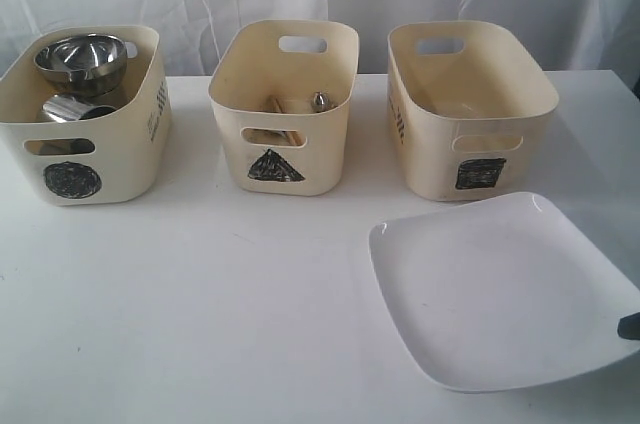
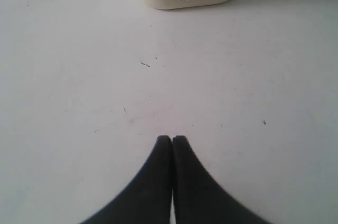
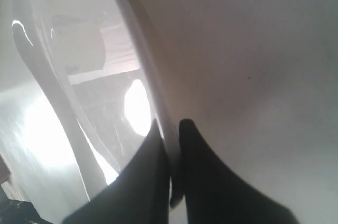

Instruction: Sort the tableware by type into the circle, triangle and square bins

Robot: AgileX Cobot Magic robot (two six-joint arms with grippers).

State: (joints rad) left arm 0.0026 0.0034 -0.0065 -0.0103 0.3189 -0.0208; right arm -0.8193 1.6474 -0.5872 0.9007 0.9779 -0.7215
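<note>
Right gripper (image 3: 170,126), its 2 dark fingers clamped on the rim of the large white plate (image 1: 500,289), which lies on the worktop (image 1: 200,294) just in front of the square bin (image 1: 520,104) and outside all 3 bins. Left gripper (image 2: 172,138), fingers pressed together on nothing, hangs over bare worktop near the circle bin (image 1: 110,154). Steel bowl (image 1: 82,62) and steel mug (image 1: 75,109) sit inside the circle bin, while wooden and steel utensils (image 1: 319,101) stand in the triangle bin (image 1: 320,139).
</note>
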